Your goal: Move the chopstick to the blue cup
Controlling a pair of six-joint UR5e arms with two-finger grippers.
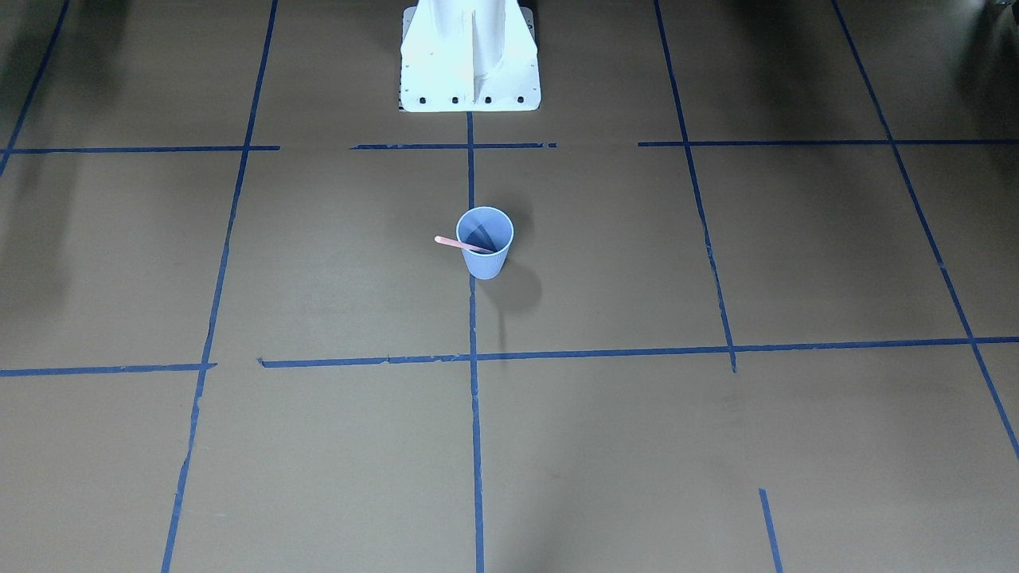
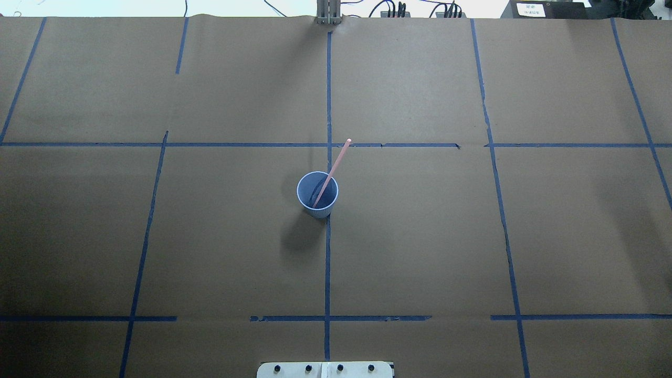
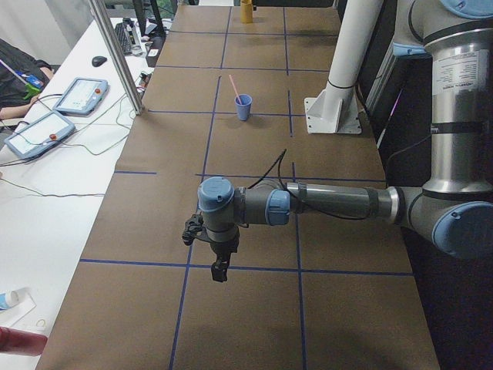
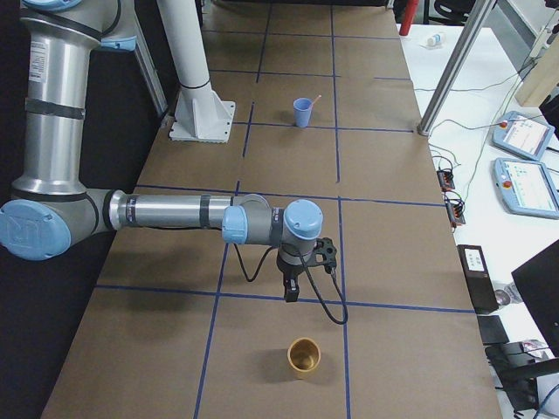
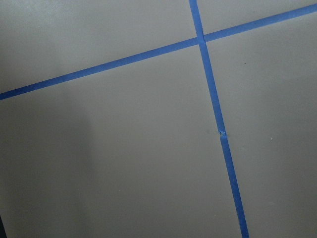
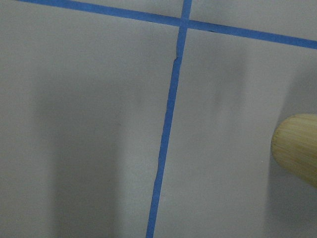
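The light-blue cup [image 1: 486,259] stands upright at the table's middle, on the centre tape line. It also shows in the overhead view [image 2: 318,210] and in both side views [image 3: 243,108] [image 4: 302,113]. A pale pink chopstick [image 1: 452,241] stands tilted inside the cup, its upper end leaning out over the rim away from the robot [image 2: 339,159]. My left gripper [image 3: 219,270] hangs low over the table's left end, far from the cup. My right gripper [image 4: 291,292] hangs low over the right end. I cannot tell whether either is open or shut. The left wrist view shows only bare table; the right one also shows part of a bamboo cup.
A bamboo cup [image 4: 305,356] stands near the right gripper and shows at the right wrist view's edge [image 6: 297,146]. The white robot base [image 1: 470,72] stands behind the blue cup. Side desks hold tablets [image 3: 38,131] and cables. Blue tape lines cross the brown table.
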